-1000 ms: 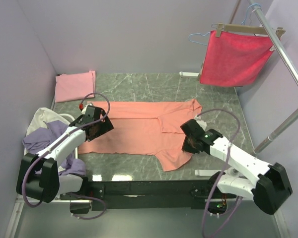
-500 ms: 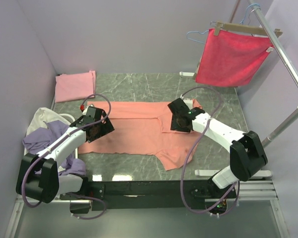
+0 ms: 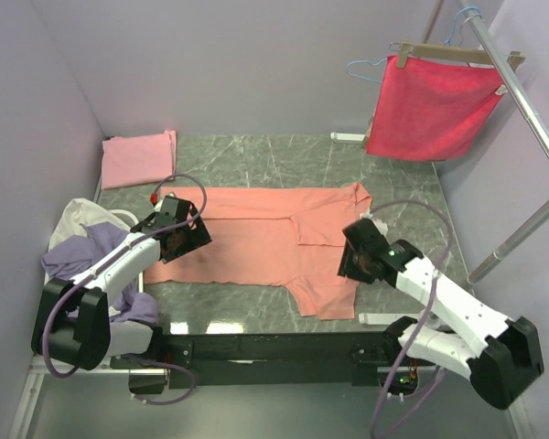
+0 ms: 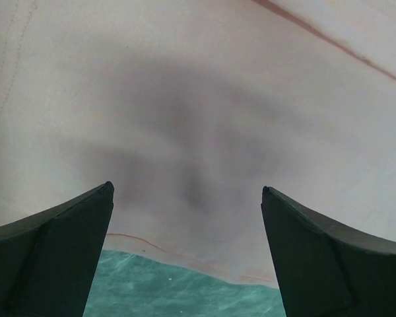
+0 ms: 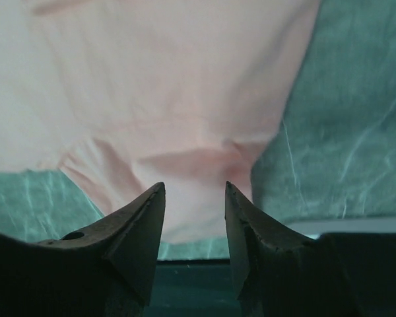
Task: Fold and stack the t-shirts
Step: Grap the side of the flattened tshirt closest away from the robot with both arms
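My left jaws gape wide over the left end of the salmon-orange t-shirt (image 3: 256, 242) lying partly folded on the worktop (image 3: 256, 160), my right jaws (half open) over its right edge, both empty.

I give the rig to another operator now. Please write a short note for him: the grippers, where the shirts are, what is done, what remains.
Left gripper: open wide above the left part of the salmon shirt, holding nothing.
Right gripper: partly open over that shirt's near sleeve; no grip seen.
Shirts: salmon shirt, partly folded, in the middle; pink shirt folded at the far left corner; lavender and cream ones in a heap at the left edge.
Done: pink shirt folded.
Left: fold the salmon shirt, then the heap, and stack all.
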`<state>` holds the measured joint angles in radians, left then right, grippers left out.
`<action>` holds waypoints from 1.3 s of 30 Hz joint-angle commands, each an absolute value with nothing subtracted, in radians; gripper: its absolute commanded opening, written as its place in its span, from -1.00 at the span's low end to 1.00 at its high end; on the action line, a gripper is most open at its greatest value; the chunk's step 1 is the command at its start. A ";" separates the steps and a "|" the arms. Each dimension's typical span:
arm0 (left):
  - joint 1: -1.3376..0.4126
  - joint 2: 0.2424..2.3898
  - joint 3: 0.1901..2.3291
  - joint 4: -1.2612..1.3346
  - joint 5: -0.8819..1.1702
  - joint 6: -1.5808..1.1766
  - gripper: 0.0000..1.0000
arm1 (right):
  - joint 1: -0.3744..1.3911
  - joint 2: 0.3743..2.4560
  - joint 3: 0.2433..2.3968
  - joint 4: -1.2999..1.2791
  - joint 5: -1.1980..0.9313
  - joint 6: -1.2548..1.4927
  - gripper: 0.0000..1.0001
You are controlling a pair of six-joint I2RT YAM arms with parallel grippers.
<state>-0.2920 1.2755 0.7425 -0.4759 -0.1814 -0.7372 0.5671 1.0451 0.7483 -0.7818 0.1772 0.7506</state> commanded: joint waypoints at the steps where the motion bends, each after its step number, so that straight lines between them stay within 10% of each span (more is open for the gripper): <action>1: -0.299 1.282 0.782 -0.457 -0.166 -0.704 0.99 | 0.574 0.948 0.664 -0.845 0.103 0.857 -0.04; 29: -0.301 1.264 0.745 -0.480 -0.187 -0.739 0.99 | 0.634 1.040 0.434 -0.681 0.055 0.904 -0.01; 39: -0.301 1.269 0.739 -0.480 -0.186 -0.741 0.99 | 0.653 1.057 0.440 -0.680 0.054 0.905 -0.93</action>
<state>-0.2962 1.2835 0.7406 -0.4801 -0.1772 -0.7273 0.6395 1.0359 0.4625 -0.7067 0.0528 0.8959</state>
